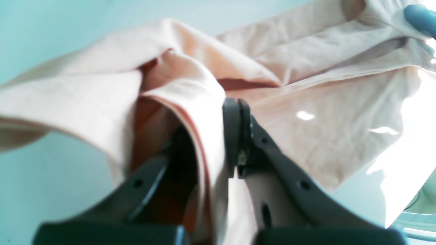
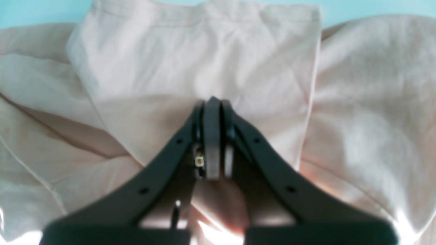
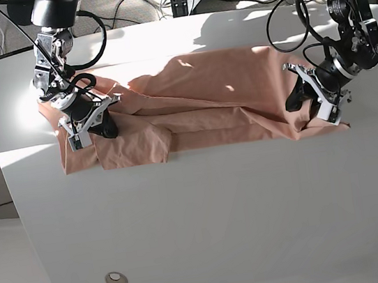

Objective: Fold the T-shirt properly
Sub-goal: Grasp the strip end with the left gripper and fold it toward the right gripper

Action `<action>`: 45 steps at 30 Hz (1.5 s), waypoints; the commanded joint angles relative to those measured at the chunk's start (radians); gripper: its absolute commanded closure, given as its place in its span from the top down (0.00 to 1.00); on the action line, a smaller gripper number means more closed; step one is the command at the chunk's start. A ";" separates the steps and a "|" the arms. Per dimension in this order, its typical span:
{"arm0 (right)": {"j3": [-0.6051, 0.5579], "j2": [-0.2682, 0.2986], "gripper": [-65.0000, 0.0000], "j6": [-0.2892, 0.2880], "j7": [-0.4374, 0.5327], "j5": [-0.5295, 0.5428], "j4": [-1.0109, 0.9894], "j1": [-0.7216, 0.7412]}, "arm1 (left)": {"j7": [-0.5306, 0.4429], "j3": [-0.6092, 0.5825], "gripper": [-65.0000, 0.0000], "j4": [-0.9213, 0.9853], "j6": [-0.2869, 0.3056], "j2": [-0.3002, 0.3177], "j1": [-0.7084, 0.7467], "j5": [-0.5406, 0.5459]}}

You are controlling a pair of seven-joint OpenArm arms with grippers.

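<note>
Left tool (image 1: 235, 112) pinching T-shirt (image 3: 204, 97) — right tool (image 2: 213, 105) closed

White bench (image 3: 206, 216) with rounded corners; salmon-pink T-shirt (image 3: 205, 104) spread wrinkled across far half, small round fitting (image 3: 115, 280) near front-left edge.

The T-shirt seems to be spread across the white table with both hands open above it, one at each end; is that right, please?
Not quite: both hands are shut, not open. The left wrist view shows the left hand closed on a fold of the T-shirt, and the right wrist view shows the right hand with its jaws together at the cloth. The rest holds: the shirt lies across the white table, one hand at each end.
</note>
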State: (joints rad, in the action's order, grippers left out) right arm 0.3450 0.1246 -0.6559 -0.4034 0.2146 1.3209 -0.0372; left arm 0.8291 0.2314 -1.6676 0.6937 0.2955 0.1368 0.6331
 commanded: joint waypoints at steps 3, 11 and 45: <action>-0.002 0.004 0.00 -0.002 -0.038 -0.025 0.003 0.000 | -0.018 -0.071 0.00 -0.056 0.004 0.012 -0.006 0.020; -0.002 -0.001 0.00 -0.002 -0.038 -0.025 0.003 0.000 | -0.018 -0.217 0.00 -0.055 0.004 -0.048 -0.039 0.020; -0.016 -0.053 0.00 -0.002 -0.038 -0.028 0.003 -0.003 | 0.082 -0.537 0.37 -0.239 -0.088 -0.169 -0.095 0.029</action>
State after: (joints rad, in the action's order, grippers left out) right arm 0.3416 0.0692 -0.6552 -0.3962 0.2150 1.3209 -0.0399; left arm 0.9279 -0.3111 -1.8820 0.6060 0.1253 0.0551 0.6479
